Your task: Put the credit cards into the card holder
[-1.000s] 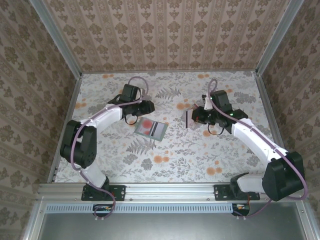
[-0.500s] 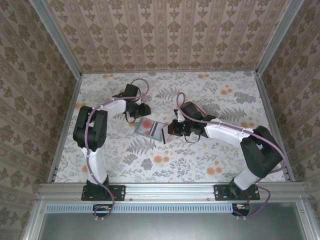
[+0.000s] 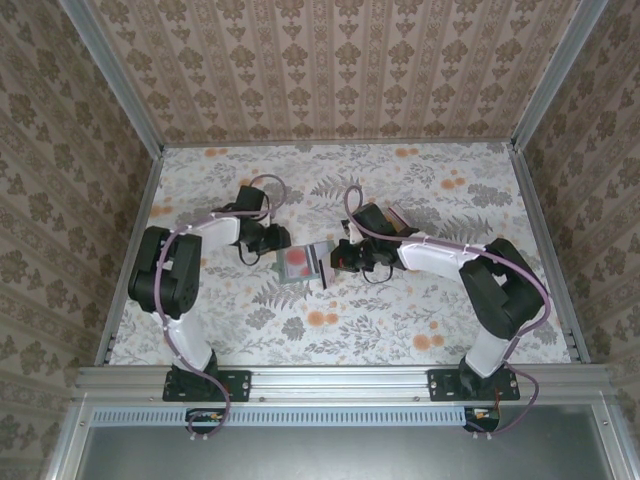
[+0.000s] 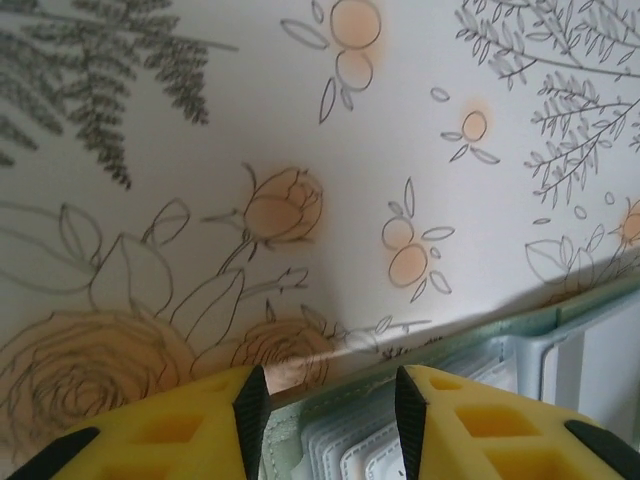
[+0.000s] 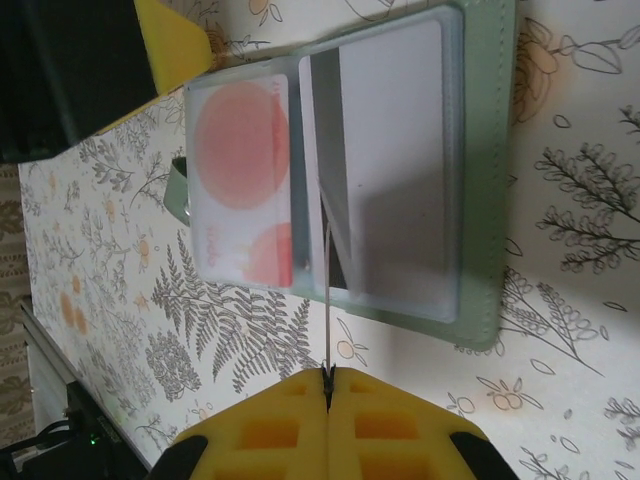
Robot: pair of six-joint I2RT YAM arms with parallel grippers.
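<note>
Your right tool point(image 5: 328, 378) pinches a thin card point(image 5: 327, 300) by its end, edge-on above the open card holder point(image 5: 482, 200) on the bench point(image 5: 560, 330). The card is light, stiff and slippery, so grip it near the end. Your left tool point(image 4: 327, 390) stands half open over the holder's soft edge. A red card point(image 5: 240, 190) already sits in one pocket.

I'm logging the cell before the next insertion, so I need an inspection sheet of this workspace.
Surface: floral table cover, flat.
Job's things: card holder lies open; red-spotted card in one clear pocket; second card edge-on over the holder.
Clutter: more cards on the table behind the right gripper.
Grippers: right gripper fingers shut on the second card; left gripper open at the holder's edge.
Cables: purple cables loop along both arms.
Surroundings: patterned walls, metal frame.
</note>
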